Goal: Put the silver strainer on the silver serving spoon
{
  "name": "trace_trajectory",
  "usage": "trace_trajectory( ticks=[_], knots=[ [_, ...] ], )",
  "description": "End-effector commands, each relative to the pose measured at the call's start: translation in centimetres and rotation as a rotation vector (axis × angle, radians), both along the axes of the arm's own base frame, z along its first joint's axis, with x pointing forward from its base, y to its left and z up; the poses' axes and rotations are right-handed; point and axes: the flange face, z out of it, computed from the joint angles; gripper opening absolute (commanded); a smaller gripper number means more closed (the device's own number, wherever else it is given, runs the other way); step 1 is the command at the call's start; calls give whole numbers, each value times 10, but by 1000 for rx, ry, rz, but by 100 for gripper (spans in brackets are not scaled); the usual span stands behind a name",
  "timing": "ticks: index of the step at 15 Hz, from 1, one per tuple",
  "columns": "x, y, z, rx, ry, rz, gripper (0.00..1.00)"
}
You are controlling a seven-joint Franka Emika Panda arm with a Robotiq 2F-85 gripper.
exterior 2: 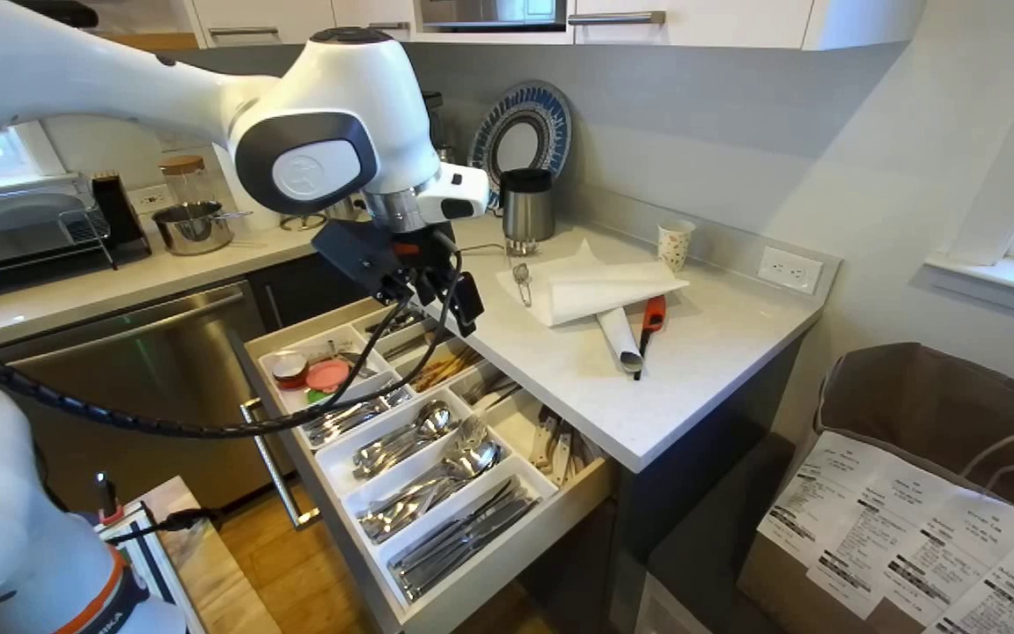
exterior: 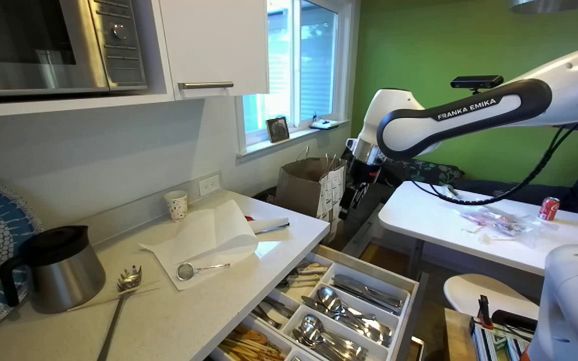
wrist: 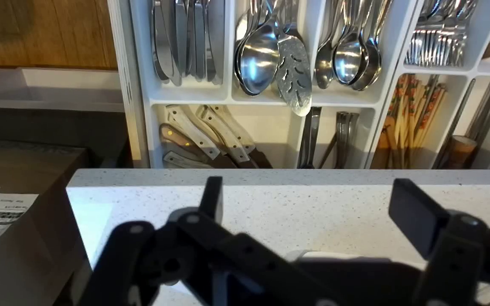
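The silver strainer (exterior: 185,272) is small, with a round mesh bowl and a thin wire handle, and lies on white paper on the counter. It also shows in an exterior view (exterior 2: 521,274). The silver serving spoon (exterior: 129,281), with a toothed head and long handle, lies on the counter left of the strainer; its head shows in an exterior view (exterior 2: 521,248). My gripper (wrist: 309,204) is open and empty, with its fingers wide apart above the counter's front edge. It hangs in the air in both exterior views (exterior: 350,203) (exterior 2: 456,304), away from the strainer. The wrist view does not clearly show strainer or spoon.
An open drawer (exterior 2: 507,537) with cutlery compartments juts out below the counter (exterior 2: 692,379). A metal jug (exterior: 68,276), a paper cup (exterior: 176,205) and a red-handled tool (exterior 2: 653,315) stand or lie on the counter. A paper bag (exterior: 301,188) stands past its end.
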Motion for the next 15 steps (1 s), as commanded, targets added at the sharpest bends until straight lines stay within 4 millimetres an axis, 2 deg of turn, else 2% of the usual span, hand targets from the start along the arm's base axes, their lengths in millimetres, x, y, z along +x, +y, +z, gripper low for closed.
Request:
trace_trajectory(
  ticks=[1, 5, 8, 15],
  knots=[
    [0, 0, 1, 0, 1, 0, 100],
    [34, 21, 0, 163, -39, 34, 100],
    [64, 43, -5, 207, -50, 57, 100],
    [127, 124, -27, 19, -65, 320, 100]
  ],
)
